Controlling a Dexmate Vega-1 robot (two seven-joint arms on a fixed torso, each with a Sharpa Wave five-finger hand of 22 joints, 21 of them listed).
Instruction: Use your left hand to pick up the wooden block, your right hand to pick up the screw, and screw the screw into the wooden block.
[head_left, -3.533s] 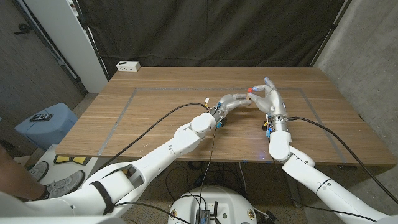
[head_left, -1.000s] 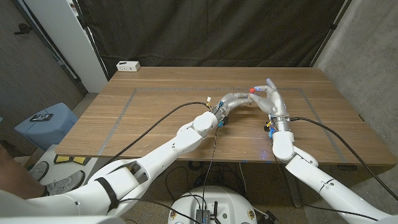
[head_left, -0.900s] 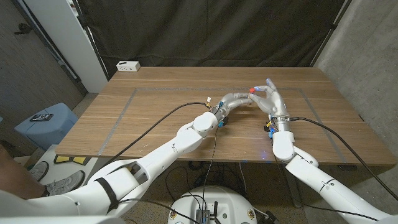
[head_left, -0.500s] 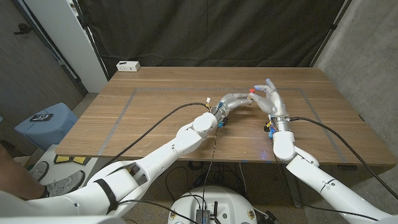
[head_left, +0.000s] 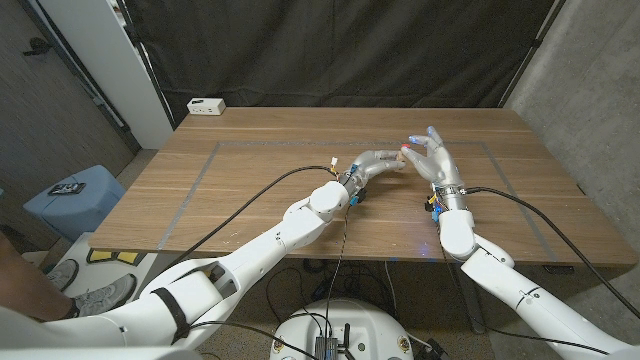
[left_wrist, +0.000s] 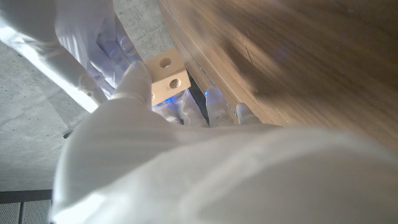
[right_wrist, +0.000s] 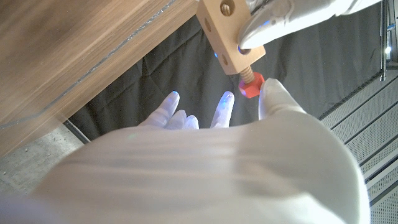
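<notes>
Both arms reach over the wooden surface (head_left: 250, 190) and meet above its far middle. On the left side, the left hand (head_left: 377, 161) reaches across toward the right hand, its fingers closed around the wooden block (left_wrist: 165, 78). In the left wrist view the block is a pale cube with round holes in two of its faces, pinched between the thumb on one side and the fingertips (left_wrist: 214, 102) on the other, held up off the surface. In the right wrist view the same block (right_wrist: 222, 31) shows a brass-coloured insert in one face, with a left fingertip pressed against its side.

Just to the right of the left hand, the screw (right_wrist: 250, 84) sticks out of the block's face: a short threaded shank entering the wood and a red hexagonal head at its outer end. In the head view its red head (head_left: 404, 149) sits between the two hands.

Further right, the right hand (head_left: 432, 160) stands with its fingers (right_wrist: 224, 107) spread and pointing away from the robot. Its thumb touches the red head of the screw; the other fingers lie apart from it and hold nothing.
</notes>
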